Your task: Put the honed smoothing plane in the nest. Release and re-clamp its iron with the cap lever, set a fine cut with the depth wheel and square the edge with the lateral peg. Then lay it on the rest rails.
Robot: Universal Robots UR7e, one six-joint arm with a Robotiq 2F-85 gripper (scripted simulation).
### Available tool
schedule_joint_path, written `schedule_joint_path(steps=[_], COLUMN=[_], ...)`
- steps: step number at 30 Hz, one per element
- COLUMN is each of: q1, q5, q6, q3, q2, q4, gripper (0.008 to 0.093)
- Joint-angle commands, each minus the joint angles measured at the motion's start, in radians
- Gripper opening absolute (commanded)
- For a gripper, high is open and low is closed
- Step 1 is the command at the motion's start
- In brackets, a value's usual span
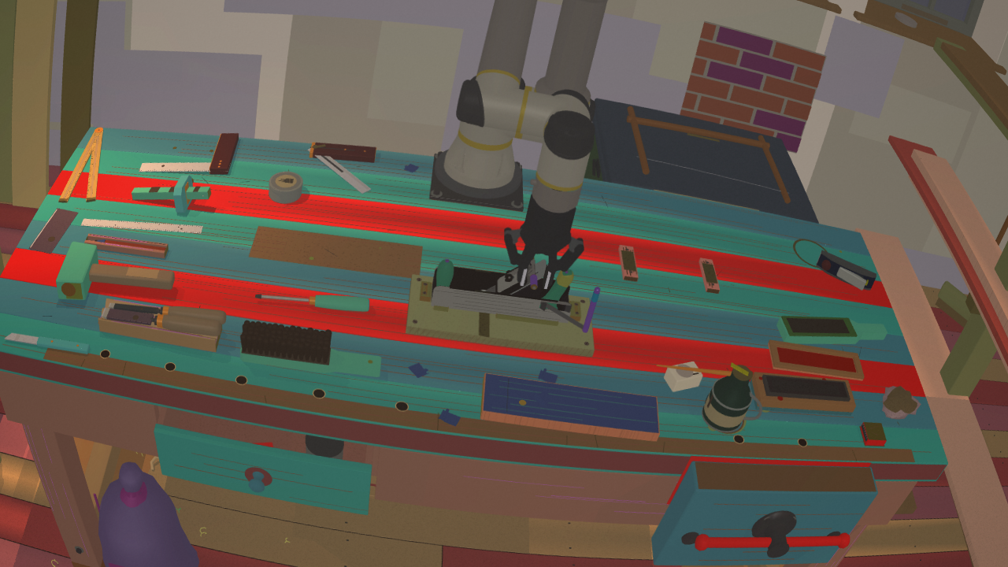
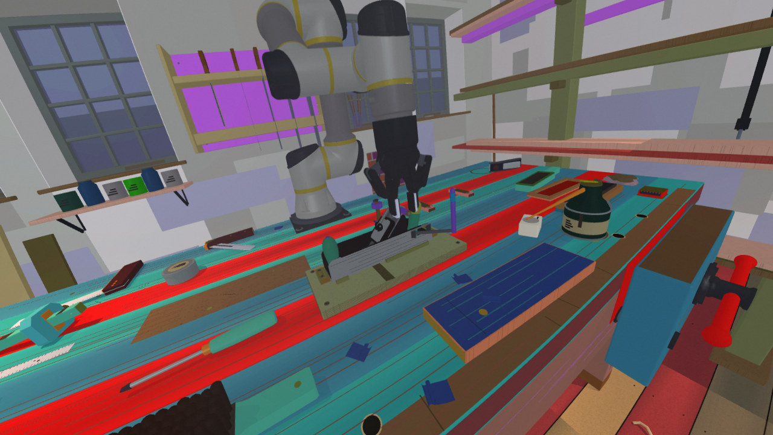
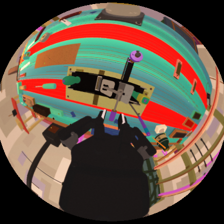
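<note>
At mid-bench the smoothing plane [image 1: 493, 293] sits in its olive nest board [image 1: 497, 321], grey sole side toward the front edge, green front knob [image 1: 444, 270] at the left end. Its cap lever [image 3: 116, 100] rises from the cap and ends in a purple tip [image 3: 112, 115]. My gripper [image 3: 112, 117] hovers straight above that tip, open and empty, with the tip between the fingers. A purple depth wheel [image 3: 136, 56] shows on the far side. A second thin rod with a purple end [image 1: 591, 309] leans at the plane's right end. The two rest rails [image 1: 627, 262] lie to the right.
The arm's base [image 1: 478, 185] stands just behind the nest. A navy board [image 1: 569, 405] lies in front, a screwdriver [image 1: 317, 302] and brush block [image 1: 285, 343] to the left. An ink bottle [image 1: 726, 402] and sharpening stones [image 1: 810, 360] crowd the right end.
</note>
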Motion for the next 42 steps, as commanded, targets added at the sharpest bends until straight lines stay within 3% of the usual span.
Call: schedule_joint_path(steps=[1, 19, 42], q1=[0.000, 0.000, 0.000], q5=[0.000, 0.000, 0.000], q6=[0.000, 0.000, 0.000], q3=[-0.004, -0.081, -0.089], q2=[-0.005, -0.068, -0.073], q4=[0.006, 0.147, 0.160], gripper=[0.0400, 0.0400, 0.0400])
